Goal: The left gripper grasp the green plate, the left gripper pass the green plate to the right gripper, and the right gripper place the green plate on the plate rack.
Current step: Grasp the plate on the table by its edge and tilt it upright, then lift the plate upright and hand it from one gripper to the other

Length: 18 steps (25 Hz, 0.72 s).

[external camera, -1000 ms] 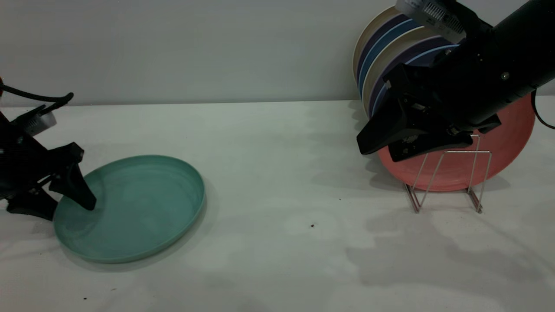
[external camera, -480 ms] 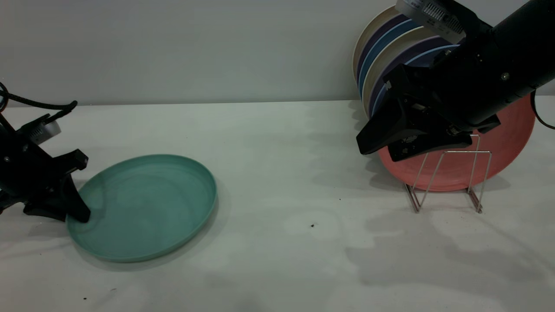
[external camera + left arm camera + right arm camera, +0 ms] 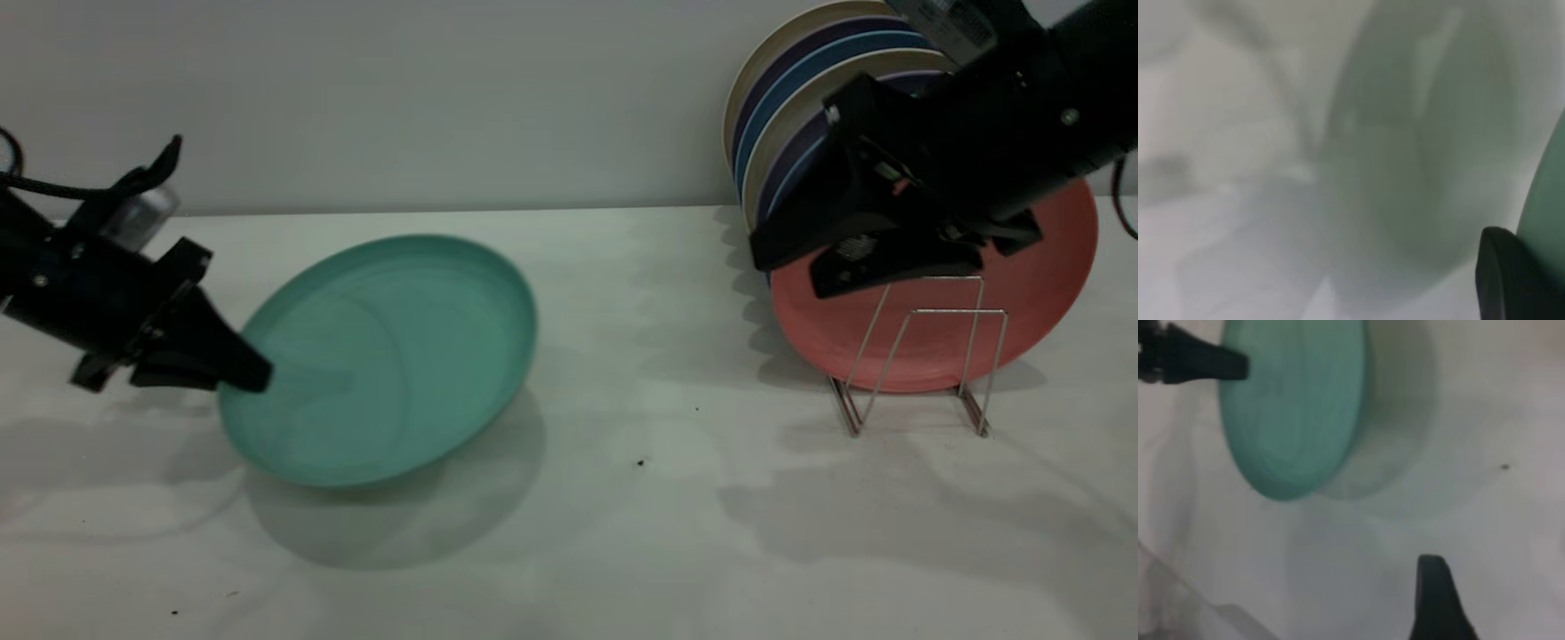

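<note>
my left gripper is clamped on the green plate rim, plate tilted clear of the table. keep the grip firm, carry it toward my right gripper, jaws apart beside the plate rack.

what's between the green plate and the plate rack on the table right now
Nothing but bare table with a few dark specks; the exterior view shows that stretch open between the green plate, held by the left gripper, and the plate rack.
</note>
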Motion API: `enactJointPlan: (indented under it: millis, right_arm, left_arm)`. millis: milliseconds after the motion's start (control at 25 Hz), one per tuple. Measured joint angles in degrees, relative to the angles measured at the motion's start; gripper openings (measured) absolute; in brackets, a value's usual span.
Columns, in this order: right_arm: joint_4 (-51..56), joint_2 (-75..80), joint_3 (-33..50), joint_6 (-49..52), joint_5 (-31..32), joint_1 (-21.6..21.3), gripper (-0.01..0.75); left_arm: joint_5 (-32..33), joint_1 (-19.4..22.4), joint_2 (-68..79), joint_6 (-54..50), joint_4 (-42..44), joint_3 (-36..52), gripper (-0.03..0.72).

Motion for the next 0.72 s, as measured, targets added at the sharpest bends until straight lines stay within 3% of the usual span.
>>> enactJointPlan:
  millis: [280,720]
  right_arm:
    - [0.53,8.47,-7.32,1.21,7.1,0.0,0.485]
    - [1.12,12.82,-8.93,1.21,9.28,0.0,0.485]
  left_arm:
    - [2.3,-7.15,0.0,2.55,-1.52,0.0,0.018]
    - [0.32,-16.42,0.0,5.77,-8.65,0.0,0.018]
